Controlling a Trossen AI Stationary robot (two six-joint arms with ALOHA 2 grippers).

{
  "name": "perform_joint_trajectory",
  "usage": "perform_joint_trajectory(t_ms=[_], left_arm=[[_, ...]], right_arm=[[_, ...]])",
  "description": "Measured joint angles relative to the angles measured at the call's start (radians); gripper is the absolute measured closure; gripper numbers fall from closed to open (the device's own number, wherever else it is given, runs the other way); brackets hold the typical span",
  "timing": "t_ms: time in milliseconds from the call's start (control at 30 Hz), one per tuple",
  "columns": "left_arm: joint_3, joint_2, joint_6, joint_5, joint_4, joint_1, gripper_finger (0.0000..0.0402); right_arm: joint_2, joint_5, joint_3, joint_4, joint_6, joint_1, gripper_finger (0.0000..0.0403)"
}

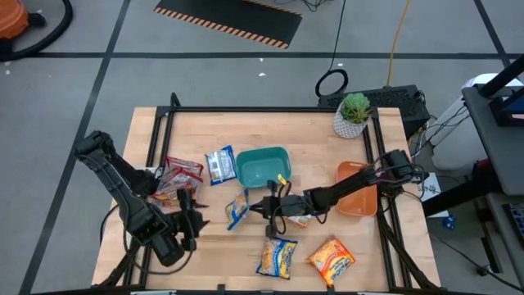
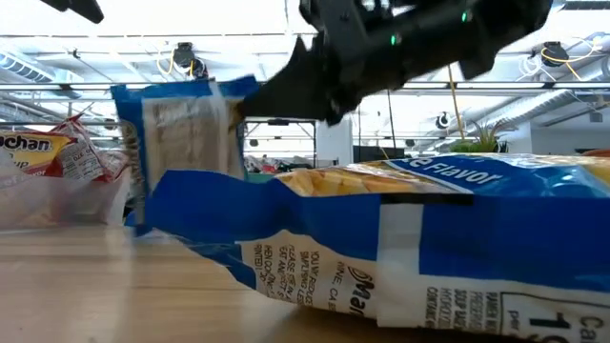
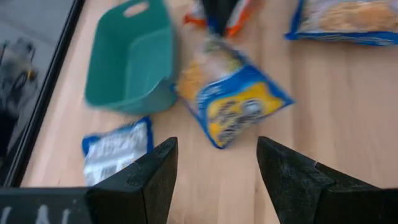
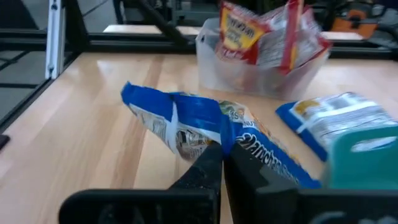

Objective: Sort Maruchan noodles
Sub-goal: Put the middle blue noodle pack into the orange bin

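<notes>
With my right gripper [image 1: 260, 208] pinched on the crinkly blue-and-yellow plastic noodle packet [image 1: 237, 210] beside the teal rectangular bin [image 1: 263, 166], left gripper [image 1: 193, 221] part open and moving, I judge lifting comes next.

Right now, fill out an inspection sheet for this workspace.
Surface: light wooden table, black frame rails.
Job's things: red noodle packets in a clear plastic tub at the left; blue-and-yellow crinkly packet mid-table; blue-and-white packet beside the teal rectangular bin; blue-yellow packet and orange packet at the near edge.
Clutter: orange tray; potted green plant.
Grippers: left gripper open, holding nothing; right gripper shut at the blue-and-yellow packet's edge.
Cables: looped black cable on the floor.
Surroundings: striped floor mat.
</notes>
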Motion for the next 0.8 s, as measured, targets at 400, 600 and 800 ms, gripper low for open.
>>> perform_joint_trajectory(t_ms=[400, 600, 800], left_arm=[[-0.064, 0.148, 0.234, 0.034, 0.311, 0.016, 0.0178], [-0.064, 0.150, 0.119, -0.006, 0.300, 0.076, 0.0178], [-0.064, 0.189, 0.005, 0.016, 0.294, 0.131, 0.0178]], right_arm=[[-0.036, 0.106, 0.000, -0.044, 0.068, 0.020, 0.0403], [-0.036, 0.136, 0.001, -0.037, 0.078, 0.018, 0.0403], [-0.037, 0.158, 0.001, -0.009, 0.086, 0.018, 0.0403]])
